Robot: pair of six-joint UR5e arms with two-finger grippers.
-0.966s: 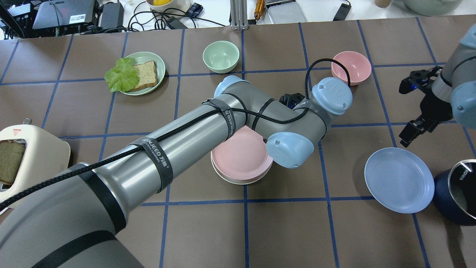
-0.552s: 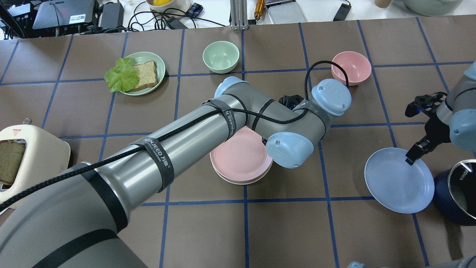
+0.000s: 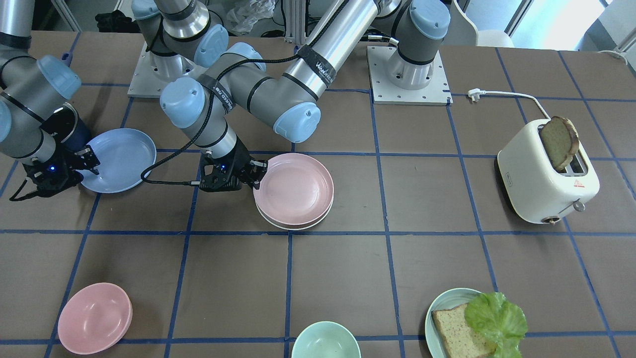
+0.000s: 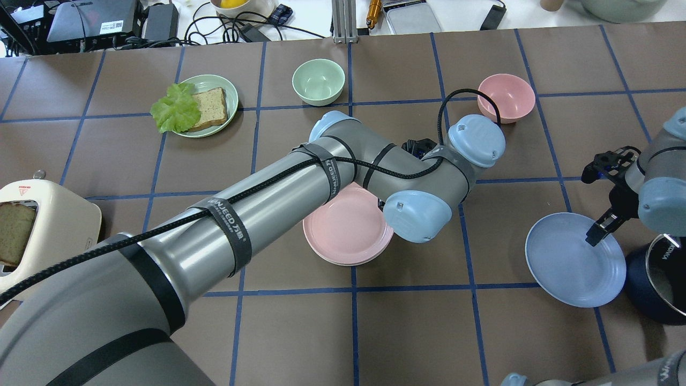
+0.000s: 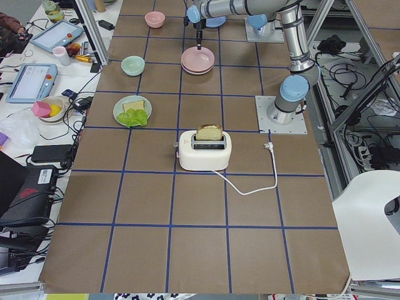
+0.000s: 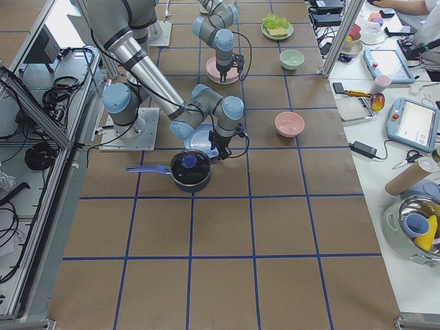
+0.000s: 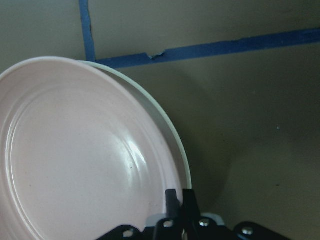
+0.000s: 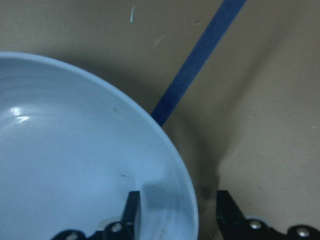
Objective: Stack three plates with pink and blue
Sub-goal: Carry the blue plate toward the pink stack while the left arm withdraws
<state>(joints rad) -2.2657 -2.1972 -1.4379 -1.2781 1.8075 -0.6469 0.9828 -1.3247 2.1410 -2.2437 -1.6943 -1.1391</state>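
The pale pink plate point(image 3: 295, 186) is held just over the cream-white plate point(image 3: 293, 227) mid-table, slightly offset; only the white rim shows. My left gripper point(image 3: 257, 173) is shut on the pink plate's rim, seen in the left wrist view point(image 7: 180, 197) with the pink plate point(image 7: 85, 160) and the white rim point(image 7: 170, 125). The light blue plate point(image 4: 568, 262) lies alone on the robot's right. My right gripper point(image 4: 595, 236) is open and low, one finger inside and one outside the blue plate's rim point(image 8: 65, 165).
A dark blue pot point(image 4: 656, 279) stands right beside the blue plate. A pink bowl point(image 4: 506, 97) and a green bowl point(image 4: 318, 80) stand farther out. A teal plate with bread and lettuce point(image 4: 201, 104) and a toaster point(image 3: 546, 179) are on the robot's left.
My right gripper has come down and nearer, from above the table beyond the blue plate onto its rim. The left arm and pink plate have barely moved.
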